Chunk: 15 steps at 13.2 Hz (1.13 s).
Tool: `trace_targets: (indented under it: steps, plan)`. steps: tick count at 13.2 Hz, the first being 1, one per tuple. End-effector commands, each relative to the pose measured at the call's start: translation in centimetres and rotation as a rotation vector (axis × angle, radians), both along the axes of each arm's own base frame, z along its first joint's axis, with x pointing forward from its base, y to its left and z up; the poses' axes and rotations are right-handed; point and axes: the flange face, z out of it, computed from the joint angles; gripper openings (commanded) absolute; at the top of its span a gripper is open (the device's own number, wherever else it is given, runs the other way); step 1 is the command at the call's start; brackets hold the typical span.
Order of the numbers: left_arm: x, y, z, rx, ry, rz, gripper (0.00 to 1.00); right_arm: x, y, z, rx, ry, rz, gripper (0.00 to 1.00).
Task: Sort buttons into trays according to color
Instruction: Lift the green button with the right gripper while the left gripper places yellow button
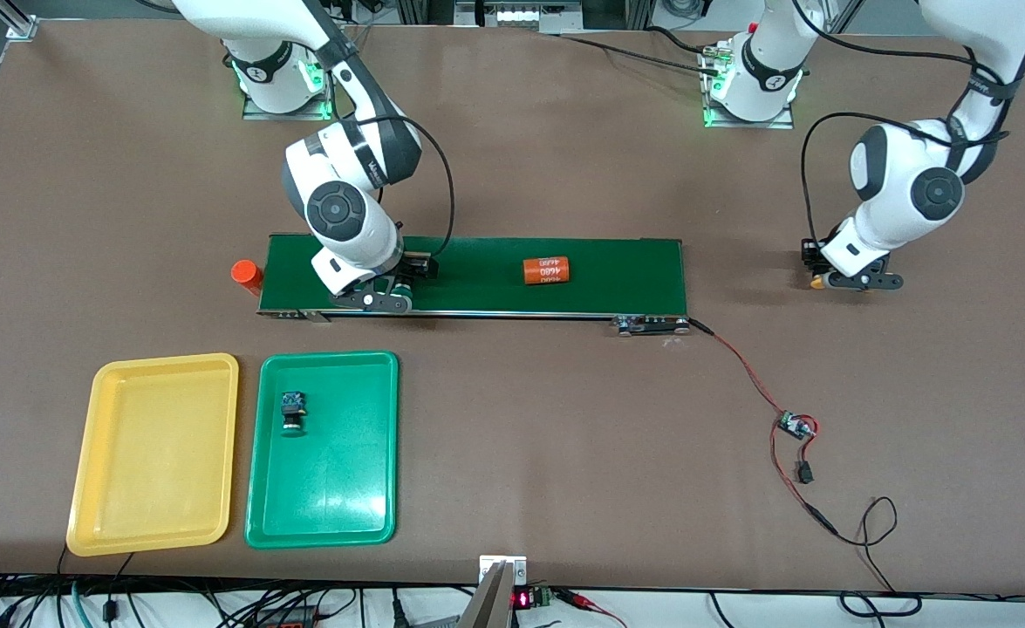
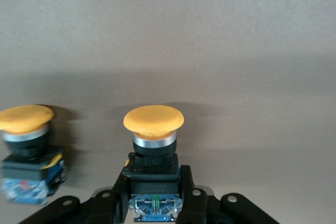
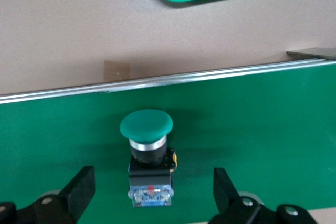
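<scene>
Listing of items on the brown table (image 1: 512, 419).

Left gripper (image 2: 155, 199): down at the table surface toward the left arm's end, at about 3 o'clock from the conveyor belt (image 1: 477, 277); fingers (image 2: 187, 192) clamped on the black-and-blue body of an orange-capped button (image 2: 153, 129). Second orange-capped button (image 2: 29, 148): on the table just beside the held one, not touching it.

Right gripper (image 3: 152, 195): low over the belt near the right arm's end; fingers (image 3: 79, 187) spread wide apart, one on each side of a green-capped button (image 3: 147, 150) without touching it. That button lies on the belt surface.

Green tray (image 1: 322, 449): at about 6 o'clock from the right gripper, nearer the front camera than the belt; holds one button (image 1: 292, 412) lying in its half toward the belt.

Yellow tray (image 1: 156, 453): just beside the green tray, toward the right arm's end; nothing in it.

Orange numbered cylinder (image 1: 547, 271): lying on its side mid-belt.

Red-orange cylinder (image 1: 246, 276): on the table at the belt's end toward the right arm.

Small circuit board (image 1: 795, 426) with wires: on the table, wired to the belt's other end.
</scene>
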Motion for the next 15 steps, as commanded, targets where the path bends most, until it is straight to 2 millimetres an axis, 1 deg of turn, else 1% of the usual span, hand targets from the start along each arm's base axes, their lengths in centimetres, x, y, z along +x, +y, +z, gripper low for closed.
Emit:
trace_targets:
  steps: [1, 2, 3, 4, 5, 6, 7, 8, 9, 10, 11, 12, 13, 14, 15]
  plan:
    - [3.0, -2.0, 4.2, -0.011, 0.04, -0.032, 0.23, -0.7, -0.6, -1.9, -0.004, -0.007, 0.001, 1.0]
    - [4.1, -4.2, 5.3, -0.015, 0.051, -0.072, 0.22, -0.7, -0.8, -2.2, -0.005, -0.008, -0.001, 1.0]
    - [5.0, -6.4, 6.4, -0.022, 0.043, -0.109, 0.22, -0.7, -1.2, -2.4, -0.007, -0.004, -0.002, 0.93]
    - [5.8, -9.2, 7.4, -0.039, 0.024, -0.147, 0.22, -0.6, -1.3, -2.3, -0.008, -0.002, -0.011, 0.63]
    - [6.3, -11.3, 8.2, -0.061, 0.015, -0.159, 0.22, -0.4, -1.6, -2.0, -0.008, -0.002, -0.022, 0.35]
    - [6.7, -12.9, 9.0, -0.089, 0.018, -0.133, 0.22, 0.0, -2.1, -1.6, -0.003, -0.007, -0.038, 0.2]
    - [6.7, -15.5, 9.8, -0.113, 0.031, -0.121, 0.22, 0.3, -2.1, -1.3, 0.0, -0.013, -0.038, 0.14]
    - [6.9, -17.8, 10.6, -0.113, 0.024, -0.117, 0.22, 0.4, -2.1, -1.1, 0.004, -0.017, -0.034, 0.11]
    - [6.7, -20.1, 11.0, -0.109, 0.02, -0.096, 0.22, 0.5, -2.0, -1.0, 0.004, -0.02, -0.031, 0.09]
    - [6.5, -23.1, 11.6, -0.111, 0.009, -0.098, 0.22, 0.6, -2.1, -0.9, 0.005, -0.023, -0.03, 0.08]
    - [6.3, -25.7, 11.7, -0.115, 0.008, -0.094, 0.21, 0.7, -2.1, -0.7, 0.007, -0.028, -0.028, 0.08]
    - [5.6, -28.2, 11.5, -0.122, 0.014, -0.044, 0.2, 1.4, -2.0, 0.0, 0.016, -0.045, -0.017, 0.07]
    - [4.8, -31.2, 11.4, -0.136, 0.021, 0.004, 0.2, 2.5, -2.3, 0.9, 0.028, -0.065, -0.014, 0.07]
    - [4.3, -32.9, 11.3, -0.138, 0.017, 0.031, 0.2, 3.8, -2.6, 2.1, 0.037, -0.092, -0.019, 0.07]
    - [3.7, -34.4, 10.8, -0.14, 0.016, 0.044, 0.2, 5.0, -3.5, 3.0, 0.033, -0.12, 0.0, 0.07]
